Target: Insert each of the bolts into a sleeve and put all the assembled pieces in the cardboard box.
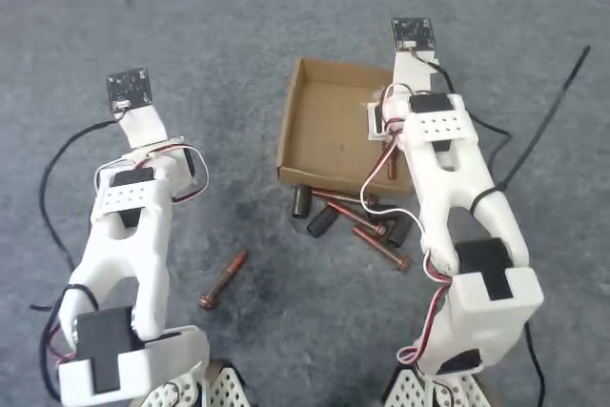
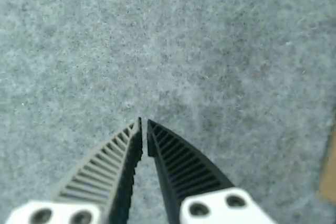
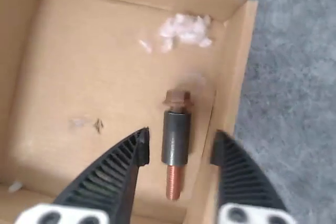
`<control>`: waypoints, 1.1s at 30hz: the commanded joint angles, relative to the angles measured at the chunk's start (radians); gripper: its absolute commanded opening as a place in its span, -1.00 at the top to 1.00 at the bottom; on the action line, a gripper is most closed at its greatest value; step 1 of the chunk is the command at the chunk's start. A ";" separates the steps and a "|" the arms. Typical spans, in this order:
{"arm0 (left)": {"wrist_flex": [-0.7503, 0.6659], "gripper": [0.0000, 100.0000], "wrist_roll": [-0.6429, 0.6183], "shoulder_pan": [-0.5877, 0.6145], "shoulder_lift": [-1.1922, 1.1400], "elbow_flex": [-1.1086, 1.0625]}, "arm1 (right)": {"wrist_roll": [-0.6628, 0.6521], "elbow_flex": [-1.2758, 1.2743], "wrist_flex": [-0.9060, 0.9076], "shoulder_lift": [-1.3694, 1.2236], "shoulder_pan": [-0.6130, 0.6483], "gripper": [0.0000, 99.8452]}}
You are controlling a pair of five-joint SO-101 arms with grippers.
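my right tool (image 3: pixel 181 135) hangs wide open, nothing held, over the box (image 3: pixel 105 66). one sleeved bolt (image 3: pixel 176 140) lies flat inside by the wall, so prob. delivered. left tool (image 2: pixel 144 125) is closed to a sliver, empty, over the carpet (image 2: pixel 157 35). the pile of bolts & sleeves (image 1: pixel 348 216) waits just outside the box.

Bright, even, diffuse light from overhead. Soft, faint shadows on grey carpet (image 1: pixel 250 221) under arms and along cardboard box (image 1: pixel 285 135) front wall.

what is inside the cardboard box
One assembled piece lies on the cardboard box floor by a side wall: a copper bolt through a dark sleeve, below the open right gripper. In the high view the right arm covers that side.
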State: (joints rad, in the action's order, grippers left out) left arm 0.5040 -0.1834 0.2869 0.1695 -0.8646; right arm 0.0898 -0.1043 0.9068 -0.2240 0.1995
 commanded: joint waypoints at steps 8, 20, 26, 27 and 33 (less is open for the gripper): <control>-0.023 0.98 0.005 0.009 0.005 0.050 | -0.060 0.221 0.320 0.027 0.028 0.84; -0.023 0.98 0.008 0.009 0.005 0.050 | -0.207 0.064 0.588 0.323 -0.004 0.85; -0.023 0.98 0.008 0.009 0.005 0.050 | -0.129 -0.166 0.559 0.453 -0.005 0.85; -0.023 0.98 0.008 0.009 0.005 0.050 | -0.109 -0.206 0.536 0.473 -0.005 0.85; -0.023 0.98 0.008 0.009 0.005 0.050 | -0.091 -0.393 0.410 0.515 -0.002 0.84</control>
State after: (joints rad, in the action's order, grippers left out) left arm 0.5040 -0.1834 0.2931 0.1695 -0.8646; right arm -0.0146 -0.4588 1.3686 0.2348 0.2087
